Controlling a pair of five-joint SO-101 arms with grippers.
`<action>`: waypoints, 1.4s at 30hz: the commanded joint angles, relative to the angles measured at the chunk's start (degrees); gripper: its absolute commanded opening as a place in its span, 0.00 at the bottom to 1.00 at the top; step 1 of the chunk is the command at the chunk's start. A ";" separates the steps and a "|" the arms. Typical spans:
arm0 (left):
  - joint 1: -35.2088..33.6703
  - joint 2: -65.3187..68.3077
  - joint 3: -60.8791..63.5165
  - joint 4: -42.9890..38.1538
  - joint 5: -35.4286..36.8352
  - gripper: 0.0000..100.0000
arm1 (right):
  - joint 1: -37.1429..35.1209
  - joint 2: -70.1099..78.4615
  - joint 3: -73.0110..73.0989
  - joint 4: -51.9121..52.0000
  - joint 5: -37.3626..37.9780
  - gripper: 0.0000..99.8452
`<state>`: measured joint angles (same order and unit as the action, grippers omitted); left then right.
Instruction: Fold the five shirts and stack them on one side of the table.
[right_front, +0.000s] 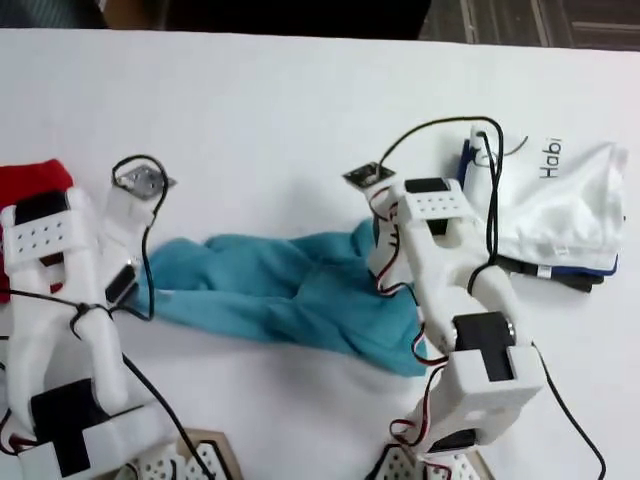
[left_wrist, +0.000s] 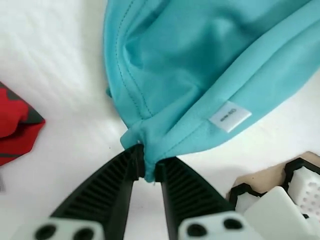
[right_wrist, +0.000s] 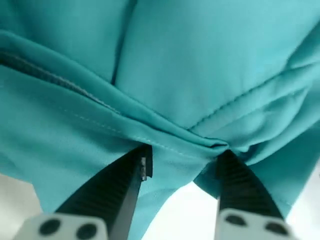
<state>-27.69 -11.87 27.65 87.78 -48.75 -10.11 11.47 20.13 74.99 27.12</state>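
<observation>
We see the left gripper (left_wrist: 149, 167) with its jaws almost closed, pinching a seamed corner of the teal shirt (left_wrist: 200, 65). The right gripper (right_wrist: 184, 157) has its jaws well apart. A bunched fold of the same shirt lies between the tips, and the cloth touches both of them. In the high view the teal shirt lies crumpled across the middle of the table (right_front: 250, 100), between the two grippers. A red shirt (right_front: 30, 180) lies near the left gripper, and a white shirt (right_front: 565, 210) tops a folded pile (right_front: 580, 272) just beside the right gripper.
</observation>
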 joint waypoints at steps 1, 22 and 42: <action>-0.26 -1.32 -0.31 -0.44 -0.35 0.03 | 0.57 -0.04 -2.20 -0.40 0.09 0.21; 3.08 -1.32 -0.31 -0.26 0.00 0.03 | 3.38 0.40 -6.42 -1.10 0.00 0.21; 3.08 -1.32 -0.31 -0.44 0.00 0.03 | -0.48 -3.56 -6.33 -0.57 0.00 0.15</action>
<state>-25.05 -11.87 27.65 87.69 -48.75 -10.29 12.26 16.00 74.46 27.12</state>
